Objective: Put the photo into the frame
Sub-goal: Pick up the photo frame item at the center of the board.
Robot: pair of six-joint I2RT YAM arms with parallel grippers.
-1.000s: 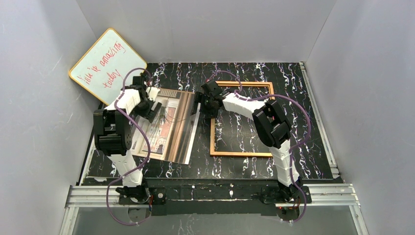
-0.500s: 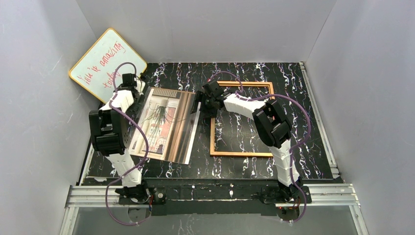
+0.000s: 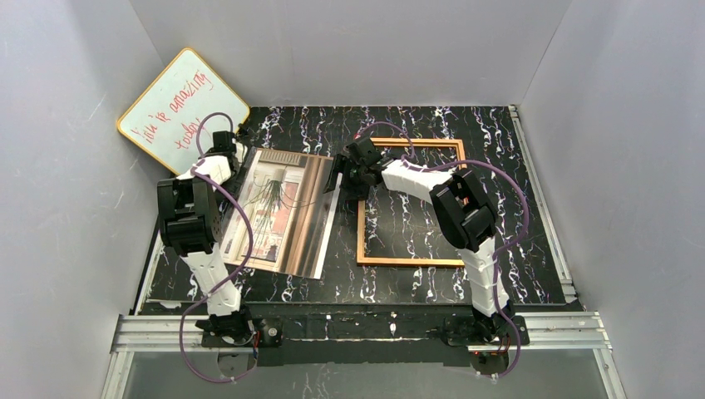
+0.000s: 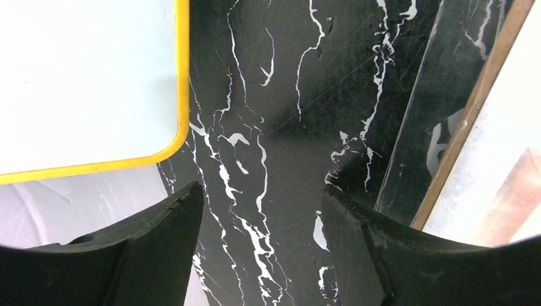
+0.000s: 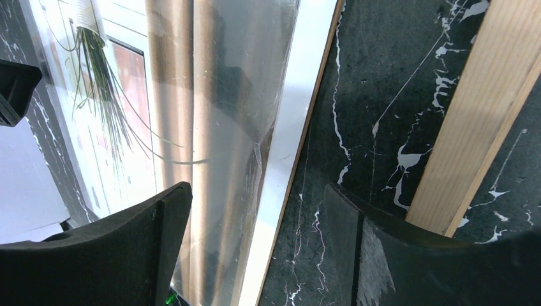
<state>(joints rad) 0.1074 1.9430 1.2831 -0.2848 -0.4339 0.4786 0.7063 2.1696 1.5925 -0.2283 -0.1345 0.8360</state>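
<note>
The only writing I can see is red handwriting on the yellow-edged whiteboard (image 3: pixel 179 104) leaning in the far left corner. I read it as "Life is amazing today", though the first word is too scrawled to be sure of.

The photo (image 3: pixel 287 212) lies flat on the left half of the black marbled surface (image 3: pixel 499 166), slightly askew, showing curtains, a bright window and a spiky plant. The frame (image 3: pixel 411 262) lies flat just to its right, apart from it, with the marble showing through its opening.

My left hand (image 3: pixel 229 143) is at the photo's far left corner, close to the whiteboard's lower corner. On its wrist camera the fingers (image 4: pixel 159 236) stand apart over bare marble with nothing between them, and the photo's edge lies off to the right.

My right hand (image 3: pixel 337 179) hangs over the gap between photo and frame. Its fingers (image 5: pixel 140 236) are spread, holding nothing: the left one is over the photo's curtains, the right one over marble beside the frame's wooden rail.
</note>
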